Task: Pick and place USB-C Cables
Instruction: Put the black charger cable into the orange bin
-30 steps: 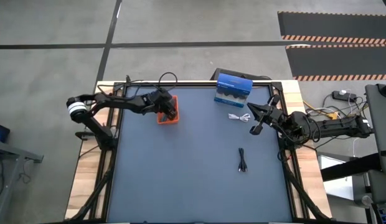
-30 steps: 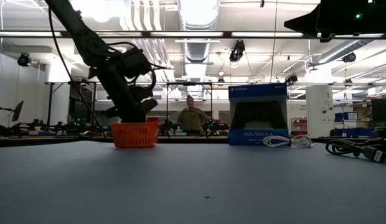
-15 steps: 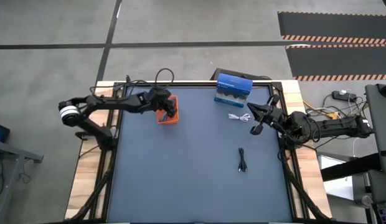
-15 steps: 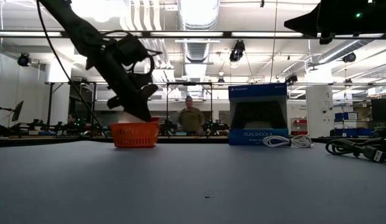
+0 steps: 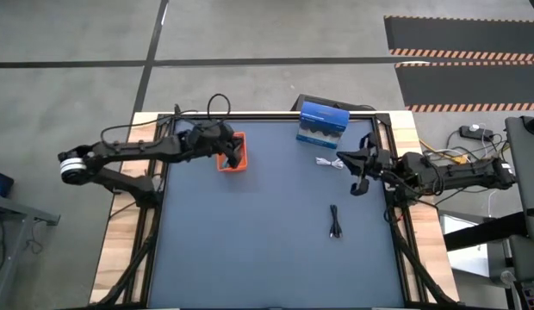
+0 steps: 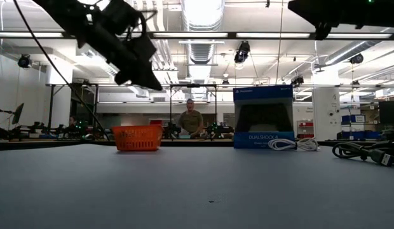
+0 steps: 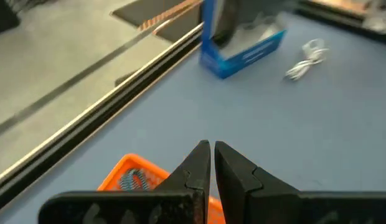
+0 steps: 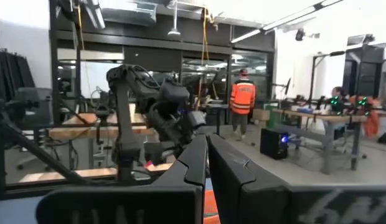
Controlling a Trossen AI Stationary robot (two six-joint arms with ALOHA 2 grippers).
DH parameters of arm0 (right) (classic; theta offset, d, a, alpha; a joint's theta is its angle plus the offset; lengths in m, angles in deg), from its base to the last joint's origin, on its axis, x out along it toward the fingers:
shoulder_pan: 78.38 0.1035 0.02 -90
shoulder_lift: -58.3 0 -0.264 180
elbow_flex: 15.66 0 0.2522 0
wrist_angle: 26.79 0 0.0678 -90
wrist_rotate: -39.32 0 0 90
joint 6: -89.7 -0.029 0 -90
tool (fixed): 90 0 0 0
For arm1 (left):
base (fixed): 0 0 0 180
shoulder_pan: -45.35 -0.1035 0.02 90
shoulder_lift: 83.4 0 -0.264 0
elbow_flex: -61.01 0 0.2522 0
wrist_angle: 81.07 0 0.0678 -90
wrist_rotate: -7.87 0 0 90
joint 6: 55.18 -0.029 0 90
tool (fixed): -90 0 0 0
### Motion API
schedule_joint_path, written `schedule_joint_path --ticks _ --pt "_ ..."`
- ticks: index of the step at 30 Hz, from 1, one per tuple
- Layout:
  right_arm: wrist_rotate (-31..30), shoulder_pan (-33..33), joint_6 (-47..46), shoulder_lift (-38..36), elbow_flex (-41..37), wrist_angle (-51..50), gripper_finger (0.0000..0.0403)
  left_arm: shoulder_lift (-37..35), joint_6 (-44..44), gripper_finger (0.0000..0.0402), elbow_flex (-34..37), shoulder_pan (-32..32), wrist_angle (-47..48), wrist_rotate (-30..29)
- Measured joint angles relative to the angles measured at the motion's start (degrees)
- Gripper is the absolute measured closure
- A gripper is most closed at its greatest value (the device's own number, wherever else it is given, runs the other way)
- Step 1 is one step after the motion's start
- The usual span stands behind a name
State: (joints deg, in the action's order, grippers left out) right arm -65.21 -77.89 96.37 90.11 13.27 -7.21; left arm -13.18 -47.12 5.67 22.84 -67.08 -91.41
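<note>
Movement since a second ago is nearly all on the left side. High view: the left tool (image 5: 235, 155) is pulled back slightly toward the upper left of the orange basket (image 5: 232, 161), where a second ago it reached down into it; the right tool (image 5: 357, 169) has swung a little toward the white cable (image 5: 331, 162), which lies just below the blue box (image 5: 322, 123) in the upper right of the worktop (image 5: 250, 241). The black cable (image 5: 334, 222) sits alone lower in the frame, right of centre.

Low view: the left tool (image 6: 138, 67) now hangs high at upper left, well clear above the basket (image 6: 136, 137), whereas earlier it dipped to the rim. The white cable (image 6: 292, 144) and black cable (image 6: 365, 153) rest at the right edge.

Left wrist view: the tool (image 7: 211, 163) is clenched and carries nothing; the basket (image 7: 127, 180) below shows something grey-teal inside.

Right wrist view: the right tool (image 8: 205, 155) is clenched and empty.

My reading: one drop-off is finished, and the white and black cables remain to be fetched.
</note>
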Motion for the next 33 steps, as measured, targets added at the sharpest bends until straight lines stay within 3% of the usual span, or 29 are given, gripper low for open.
schedule_joint_path --ticks 5,14,20,25,33 --pt "0.0 0.0 -2.7 4.9 3.8 -3.5 0.0394 -3.8 -2.7 0.0394 0.9 3.6 -3.6 0.0" --pt "3.9 2.1 -12.7 15.4 17.4 -30.0 0.0394 -6.9 -5.5 0.0394 1.1 6.1 -6.0 0.0" --pt "4.8 6.1 -24.4 22.9 25.2 -51.6 0.0394 -6.8 -5.7 0.0394 1.1 6.1 -5.8 0.0" --pt "9.9 8.2 -36.5 27.4 30.1 -70.2 0.0394 -6.8 -7.4 0.0394 1.1 6.1 -5.8 0.0" --pt "15.0 10.9 -56.8 30.9 29.3 -79.4 0.0394 -6.7 -7.5 0.0394 1.1 6.1 -5.8 0.0"
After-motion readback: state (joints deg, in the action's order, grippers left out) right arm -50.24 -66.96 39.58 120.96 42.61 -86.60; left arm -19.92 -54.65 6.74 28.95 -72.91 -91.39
